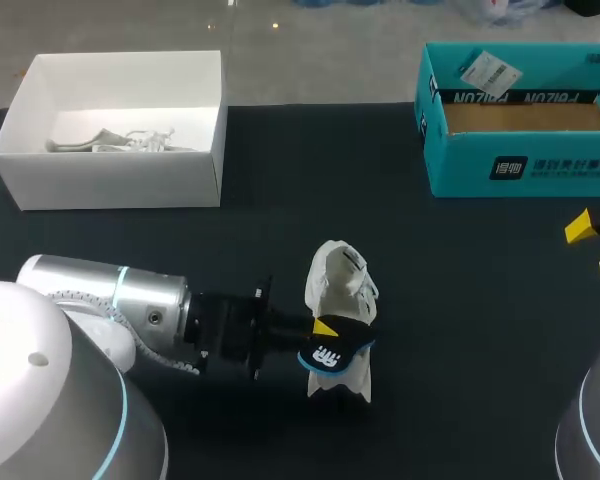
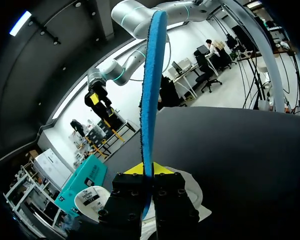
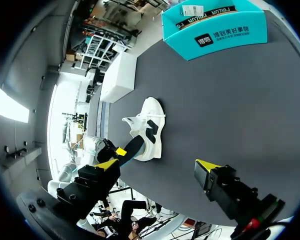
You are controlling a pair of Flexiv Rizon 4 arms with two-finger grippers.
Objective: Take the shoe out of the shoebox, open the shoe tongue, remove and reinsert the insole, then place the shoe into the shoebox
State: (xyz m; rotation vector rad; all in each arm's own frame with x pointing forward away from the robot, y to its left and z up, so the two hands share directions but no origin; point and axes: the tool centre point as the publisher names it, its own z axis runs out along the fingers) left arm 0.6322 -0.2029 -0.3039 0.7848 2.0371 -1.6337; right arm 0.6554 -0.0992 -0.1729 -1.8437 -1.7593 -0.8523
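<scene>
Shoe (image 1: 338,285) is the thing to watch. It is white and sits near the middle of the dark surface (image 1: 460,330), out of its box. So the first step looks done.

Far to the left is a white box (image 1: 110,185) with some crumpled paper (image 1: 120,140) inside. It is well away from the shoe.

Next comes my left arm. Its end effector (image 1: 322,326) is pinched tight on the insole (image 1: 332,352), which is dark with a blue edge. The insole is right at the shoe's open top and touches the shoe or nearly does. I think it is mostly out of the shoe. I cannot tell if it is coming out or going back in.

At the back right is the blue-green shoebox (image 1: 520,170). No shoe is in it.

Far to the right, my right end effector (image 1: 594,247) is spread wide and holds nothing.

What is left, I think: get the insole flat inside the shoe, then put the shoe into the shoebox.
</scene>
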